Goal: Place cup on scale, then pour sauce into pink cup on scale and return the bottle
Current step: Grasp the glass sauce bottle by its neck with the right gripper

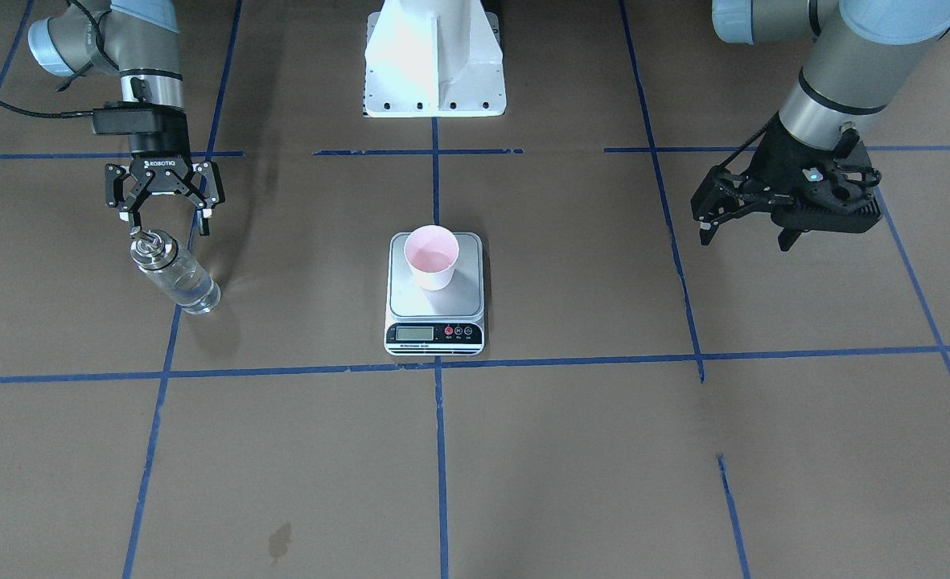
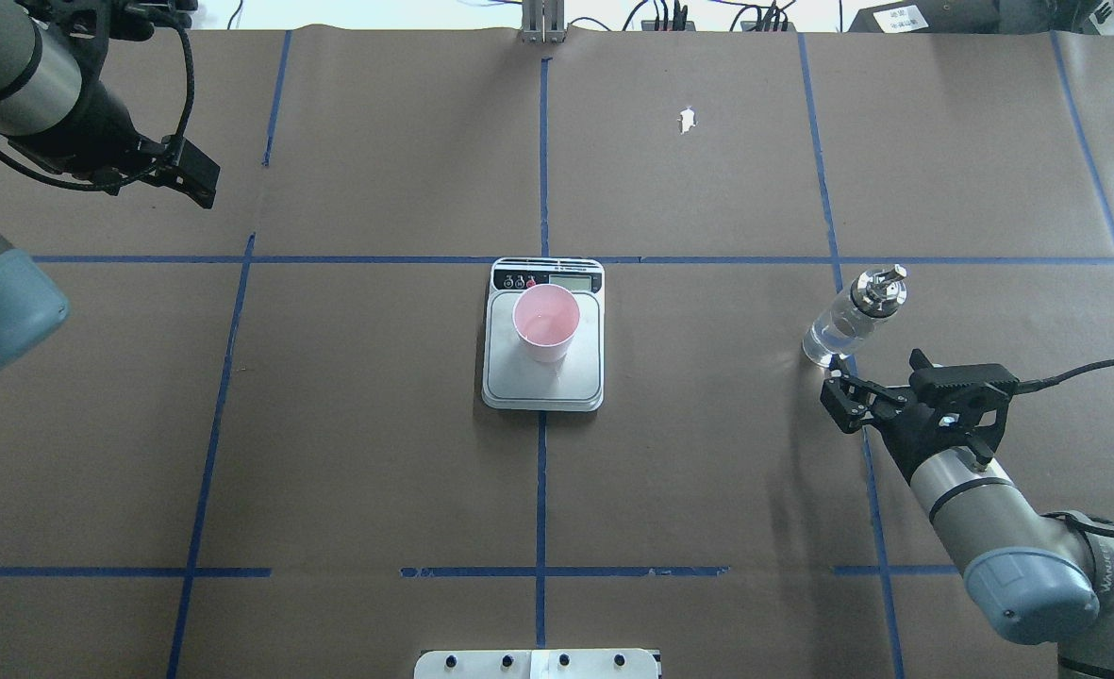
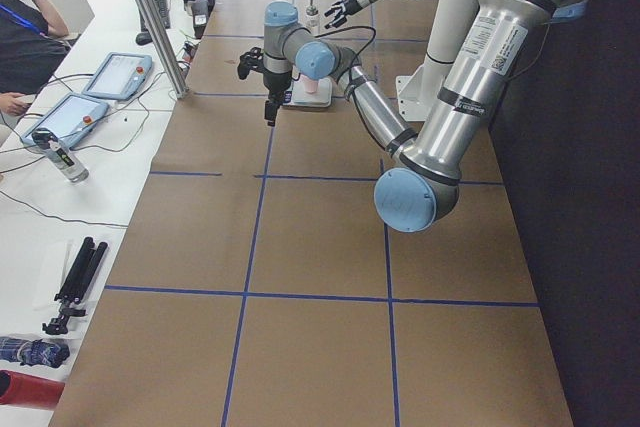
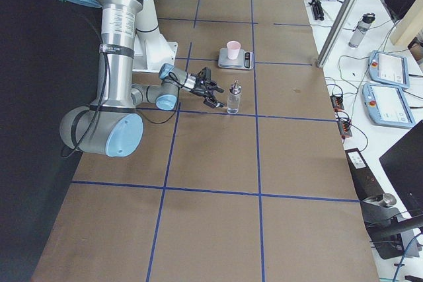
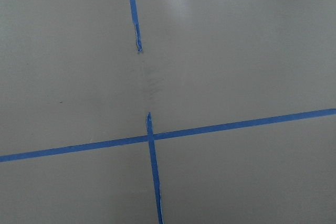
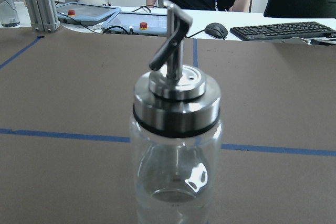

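The cup (image 1: 432, 257) stands upright on the scale (image 1: 417, 304) at the centre of the front-facing view, on the upper part of the platform, away from the display strip. The bottle (image 1: 175, 272) stands on the counter (image 1: 603, 450) at centre left of that view, on a blue tape line, with a shallow layer of clear sauce (image 6: 168, 211) inside. The right hand (image 1: 167, 221) sits just above the cap in the frame, fingers spread, holding nothing. The left hand (image 1: 746, 239), at upper right, is also spread and empty above the counter.
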`<move>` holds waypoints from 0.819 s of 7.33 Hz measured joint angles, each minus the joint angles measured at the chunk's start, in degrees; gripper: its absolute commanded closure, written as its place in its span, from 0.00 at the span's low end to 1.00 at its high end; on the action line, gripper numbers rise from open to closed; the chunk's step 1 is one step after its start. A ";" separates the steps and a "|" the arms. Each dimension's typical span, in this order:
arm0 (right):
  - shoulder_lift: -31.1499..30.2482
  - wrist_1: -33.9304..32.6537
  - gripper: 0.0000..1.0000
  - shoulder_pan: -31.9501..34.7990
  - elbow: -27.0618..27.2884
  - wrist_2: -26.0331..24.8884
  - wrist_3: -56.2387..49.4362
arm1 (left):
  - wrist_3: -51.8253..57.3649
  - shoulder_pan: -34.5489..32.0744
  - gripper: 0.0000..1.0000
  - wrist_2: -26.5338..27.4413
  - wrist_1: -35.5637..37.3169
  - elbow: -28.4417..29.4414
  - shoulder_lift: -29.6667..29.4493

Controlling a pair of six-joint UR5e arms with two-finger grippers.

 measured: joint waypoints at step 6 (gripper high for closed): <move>2.02 0.09 0.00 0.01 -2.88 -1.82 -0.81 | 0.00 0.07 0.00 -0.26 -0.30 1.37 -0.24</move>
